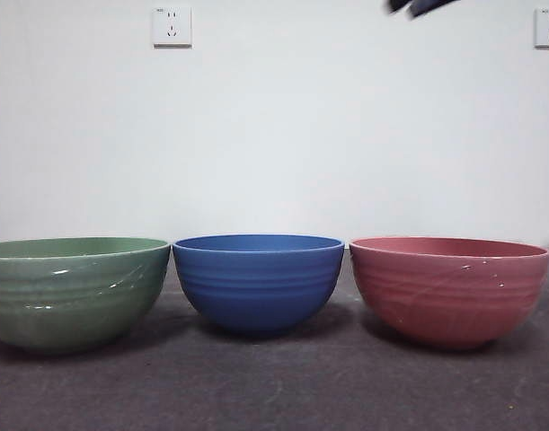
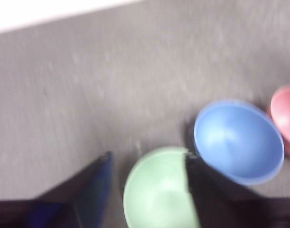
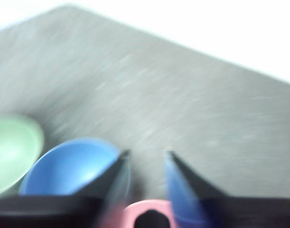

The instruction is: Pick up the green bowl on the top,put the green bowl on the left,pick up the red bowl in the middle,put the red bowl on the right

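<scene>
Three bowls stand in a row on the dark table. The green bowl [image 1: 75, 289] is at the left, a blue bowl [image 1: 258, 280] in the middle and the red bowl [image 1: 449, 287] at the right, each upright and apart from its neighbour. My left gripper [image 2: 147, 160] hangs open high over the green bowl [image 2: 159, 190], holding nothing. My right gripper [image 3: 145, 155] is open above the red bowl [image 3: 152, 211], also empty. In the front view, a dark gripper tip [image 1: 422, 5] shows at the top edge on the red bowl's side. Both wrist views are blurred.
A white wall with two sockets [image 1: 172, 26] rises behind the table. Bare grey table surface [image 1: 274, 386] lies in front of the bowls and beyond them [image 2: 111, 80]. The blue bowl [image 2: 237, 140] sits close between the other two.
</scene>
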Controlling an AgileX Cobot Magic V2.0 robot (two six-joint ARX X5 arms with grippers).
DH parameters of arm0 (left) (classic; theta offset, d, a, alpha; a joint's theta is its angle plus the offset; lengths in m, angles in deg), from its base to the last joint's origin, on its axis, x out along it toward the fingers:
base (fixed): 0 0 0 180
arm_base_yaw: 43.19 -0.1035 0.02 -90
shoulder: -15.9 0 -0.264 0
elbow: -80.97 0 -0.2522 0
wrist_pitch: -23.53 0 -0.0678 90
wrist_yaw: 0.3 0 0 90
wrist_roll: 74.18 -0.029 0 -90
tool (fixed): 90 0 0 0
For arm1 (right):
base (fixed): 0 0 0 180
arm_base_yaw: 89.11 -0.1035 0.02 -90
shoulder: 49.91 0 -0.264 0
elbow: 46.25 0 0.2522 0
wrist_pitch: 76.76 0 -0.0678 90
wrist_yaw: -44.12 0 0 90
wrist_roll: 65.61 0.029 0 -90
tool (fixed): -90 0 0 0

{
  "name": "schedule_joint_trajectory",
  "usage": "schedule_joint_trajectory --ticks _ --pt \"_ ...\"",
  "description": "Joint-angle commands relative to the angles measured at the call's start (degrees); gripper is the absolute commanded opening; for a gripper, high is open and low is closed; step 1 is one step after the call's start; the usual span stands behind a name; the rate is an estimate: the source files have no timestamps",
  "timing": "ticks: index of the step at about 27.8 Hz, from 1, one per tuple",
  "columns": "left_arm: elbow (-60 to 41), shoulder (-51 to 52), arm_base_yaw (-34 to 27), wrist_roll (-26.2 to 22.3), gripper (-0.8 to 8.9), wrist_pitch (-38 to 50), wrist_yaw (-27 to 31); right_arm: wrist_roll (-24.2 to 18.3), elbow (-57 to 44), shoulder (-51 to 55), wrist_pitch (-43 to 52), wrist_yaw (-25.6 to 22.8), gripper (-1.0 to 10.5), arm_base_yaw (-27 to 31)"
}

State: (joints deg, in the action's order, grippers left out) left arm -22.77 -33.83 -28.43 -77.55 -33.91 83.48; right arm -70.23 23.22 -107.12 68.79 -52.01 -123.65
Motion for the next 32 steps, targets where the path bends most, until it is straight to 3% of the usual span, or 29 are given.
schedule_joint_trajectory --ticks 1,6,12,16,22,32 --pt "-0.5 0.1 -0.1 0.4 -0.08 1.7 -0.3 3.8 -0.7 2.8 -0.8 -0.2 -0.2 4.0" --pt "-8.5 5.3 -0.1 1.7 -0.08 9.5 0.0 7.2 -12.0 13.4 4.7 -0.2 -0.2 11.1" --pt "-24.7 15.0 -0.1 4.9 -0.08 19.5 0.2 12.4 -27.5 25.6 12.8 -0.2 -0.2 11.6" --pt "-30.0 17.5 -0.1 5.0 -0.07 21.4 0.2 12.7 -28.3 27.0 12.0 -0.5 -0.2 11.6" --pt "-30.0 16.8 -0.1 5.3 -0.04 15.8 0.0 12.5 -28.3 26.9 11.6 -1.7 -0.2 11.6" --pt "-29.9 16.8 0.0 5.3 -0.04 15.3 0.1 12.5 -28.3 26.9 11.2 -1.7 -0.2 11.6"
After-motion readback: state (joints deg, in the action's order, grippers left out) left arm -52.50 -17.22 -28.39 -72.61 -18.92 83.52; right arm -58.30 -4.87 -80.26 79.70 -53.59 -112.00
